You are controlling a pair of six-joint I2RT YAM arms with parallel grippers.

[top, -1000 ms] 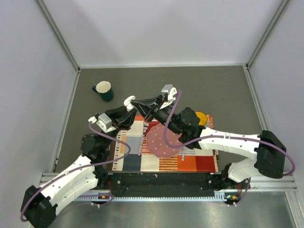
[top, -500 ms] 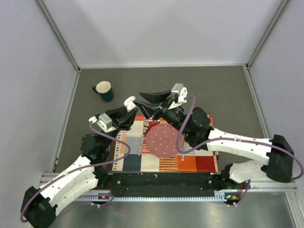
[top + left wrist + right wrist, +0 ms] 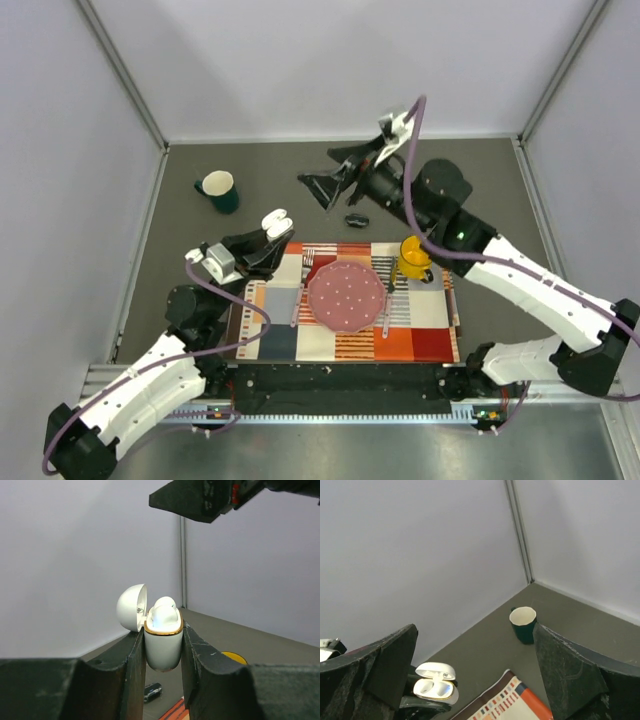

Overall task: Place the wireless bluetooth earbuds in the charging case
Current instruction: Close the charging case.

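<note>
While the charging case [image 3: 162,647] is clamped by its lower body between the left fingers [image 3: 131,672], its hinged lid [image 3: 131,607] is free to stand open. The gold-rimmed mouth faces up, where a second arm can reach it. The case is held in the air off the desk [image 3: 480,190], just beyond the far left edge of the striped placemat [image 3: 420,340].

The earbuds [image 3: 164,611] show as a white rounded top rising from that mouth. The right wrist view shows two pale shapes side by side in the wells, so both look seated. Whether they are pressed fully home I cannot tell.

The right fingers [image 3: 395,665] are spread wide with nothing between them. They hang high over the far part of the desk, above the small black oval object [image 3: 357,219] and well apart from the case. That fits an arm with no earbud left to carry.

The pink plate [image 3: 346,297] and yellow mug [image 3: 413,257] sit on the placemat, and the green mug [image 3: 218,190] stands off to the far left, none of them involved. In my judgement the insertion is done or nearly so, and only closing the lid remains.
</note>
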